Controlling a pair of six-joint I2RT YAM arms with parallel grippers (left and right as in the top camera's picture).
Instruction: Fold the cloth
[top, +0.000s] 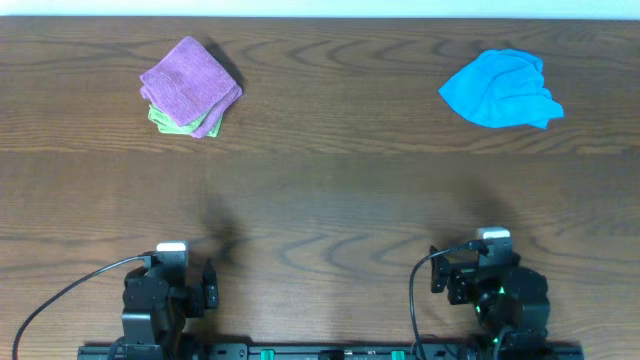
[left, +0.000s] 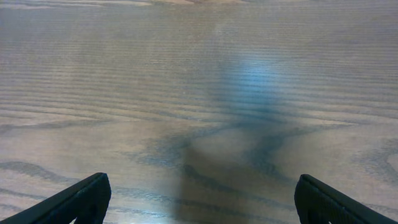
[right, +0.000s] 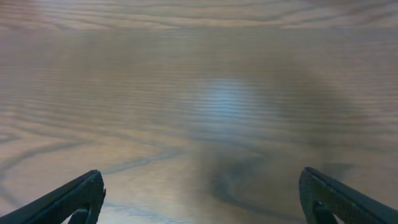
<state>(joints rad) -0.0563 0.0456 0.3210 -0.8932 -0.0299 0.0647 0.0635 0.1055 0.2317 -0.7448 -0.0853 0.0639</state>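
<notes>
Overhead view: the blue cloth (top: 500, 90) lies crumpled at the far right of the counter (top: 320, 200), bunched into an uneven heap with no clean edge or crease. It shows no fold.

At the far left a purple cloth (top: 190, 78) sits squared and folded on top of a green cloth (top: 165, 120), which is also folded. These two read as finished work. I judge the blue piece to be the one outstanding, though the pictures alone do not settle that.

Progress on the blue cloth: nothing done. Flattening, folding and squaring are all left.

Left end effector (left: 203, 186): fingers spread wide, nothing between them, only bare wood grain ahead. It is parked at the near left edge, well apart from the blue cloth, which lies diagonally across the counter from it.

Right end effector (right: 202, 180): likewise spread wide and carrying nothing, over bare counter. It is moving at the near right edge. The blue cloth lies straight out toward the far side from it, on the same side of the counter but well apart, with a clear stretch of wood between them.

Neither wrist view shows any cloth. A pale bluish patch in each looks like a reflection on the wood, not fabric.

Assessment: the right arm is the better placed to make the first reach.
</notes>
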